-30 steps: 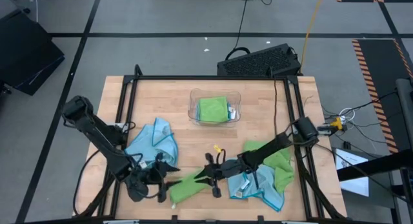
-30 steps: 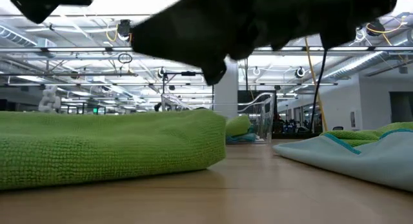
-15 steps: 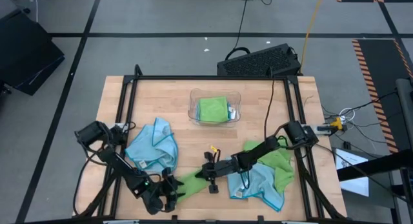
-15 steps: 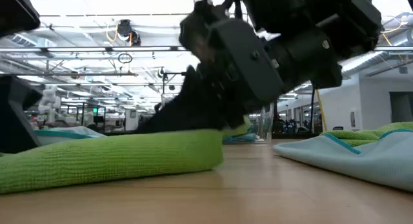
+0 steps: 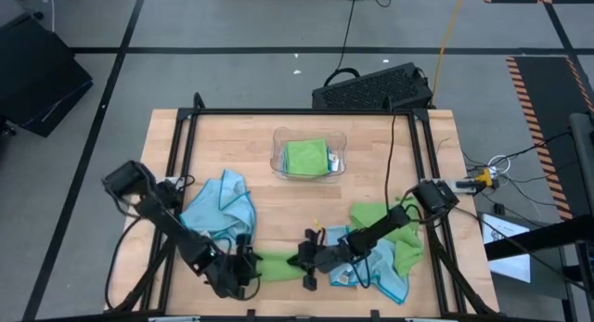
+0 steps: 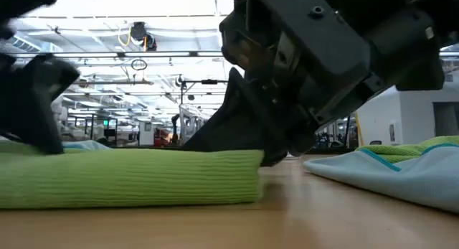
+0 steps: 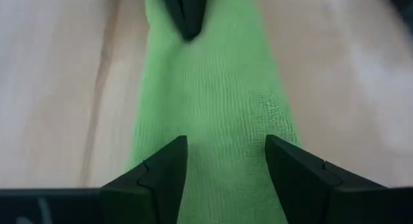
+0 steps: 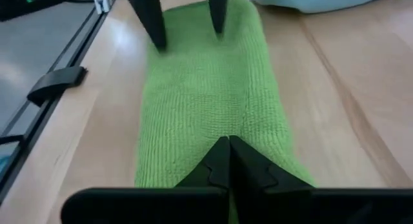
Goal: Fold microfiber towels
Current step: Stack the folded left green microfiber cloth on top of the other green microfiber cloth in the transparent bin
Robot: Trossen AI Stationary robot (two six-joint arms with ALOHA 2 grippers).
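High view: the green towel [image 5: 278, 264] lies folded into a strip at the near edge, left gripper [image 5: 243, 266] and right gripper [image 5: 308, 264] now at its ends.

Left wrist view: fingers [image 7: 159, 172] spread.

Right wrist view: jaws have just clenched, pressing the fold.

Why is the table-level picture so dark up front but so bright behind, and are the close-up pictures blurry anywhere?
Low view: the right gripper looms close, a dark shape against bright ceiling lights, with a blurred dark shape at the left edge. Left wrist view: the wood looks soft and hazy, the green towel sharper mid-frame. Right wrist view: the towel's weave is crisp near the shut fingers.
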